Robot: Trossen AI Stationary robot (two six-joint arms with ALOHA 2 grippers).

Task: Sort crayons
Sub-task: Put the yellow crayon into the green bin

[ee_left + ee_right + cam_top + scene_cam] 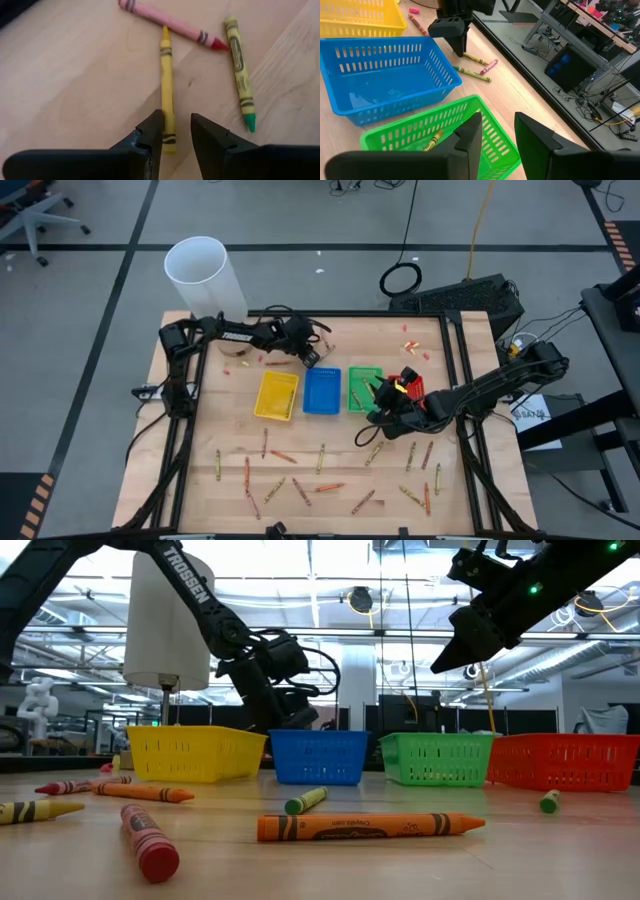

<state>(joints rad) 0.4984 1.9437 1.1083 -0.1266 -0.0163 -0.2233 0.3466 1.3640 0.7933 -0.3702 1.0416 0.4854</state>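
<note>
A wooden counter (330,455) seen from above carries four plastic trays in a row across its middle: a yellow tray (277,395), a blue tray (322,390), a green tray (364,387) and a red tray (412,386). A white cylinder (205,275) stands at the far left corner.

The left pincer (177,131) is low over the counter just behind the blue tray. Its two dark fingers (150,137) stand a narrow gap apart, astride the end of a yellow crayon (167,87) that lies flat on the wood. The fingers do not yet press on the crayon. Close by lie a pink-red crayon (172,22) and a yellow-green crayon with a green tip (239,67), the three near one another but not stacked.

The right pincer (497,132) hangs above the near edge of the green tray, raised clear of it in the level view (470,635). Its fingers are parted a little with nothing between them. Two yellowish crayons lie inside the green tray.

Most of the crayons (320,480) are scattered over the near half of the counter, in front of the trays, in red, orange, yellow and green. In the level view an orange crayon (370,827) and a red crayon (148,840) lie nearest the camera. A few small pink scraps (412,345) sit toward the far right.
</note>
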